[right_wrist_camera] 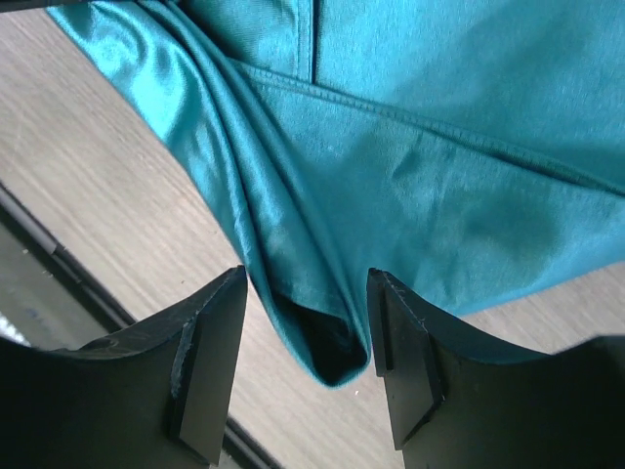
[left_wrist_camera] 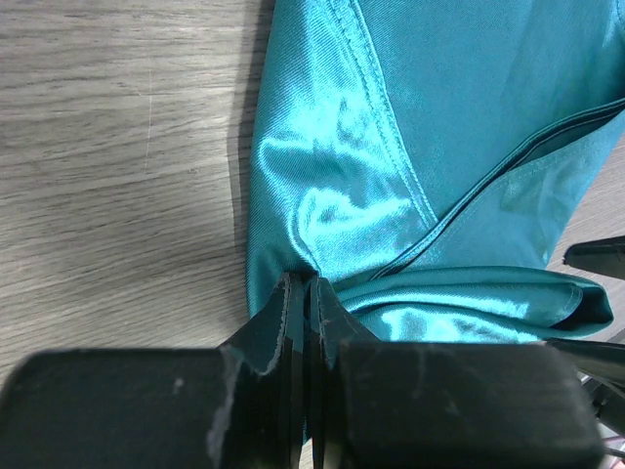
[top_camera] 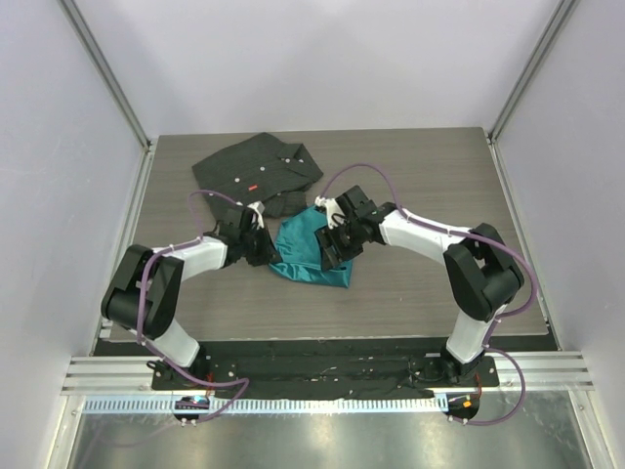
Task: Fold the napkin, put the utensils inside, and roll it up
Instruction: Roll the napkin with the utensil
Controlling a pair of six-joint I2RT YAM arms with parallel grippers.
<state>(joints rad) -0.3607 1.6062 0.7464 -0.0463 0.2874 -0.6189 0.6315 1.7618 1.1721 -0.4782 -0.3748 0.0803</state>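
Note:
The teal napkin point(top_camera: 305, 256) lies rumpled and partly folded on the table between my two grippers. My left gripper point(top_camera: 262, 244) is at its left edge; in the left wrist view the left gripper point(left_wrist_camera: 308, 285) is shut on a pinch of the napkin point(left_wrist_camera: 430, 147). My right gripper point(top_camera: 333, 246) is over the napkin's right part. In the right wrist view the right gripper point(right_wrist_camera: 308, 298) is open, its jaws either side of a hanging fold of the napkin point(right_wrist_camera: 439, 156). The fork is not in view.
A black buttoned shirt point(top_camera: 256, 172) with a small red tag lies just behind the napkin, touching its far edge. The grey wood table point(top_camera: 430, 176) is walled at the left, right and back. The table's dark front edge point(right_wrist_camera: 59, 264) shows in the right wrist view.

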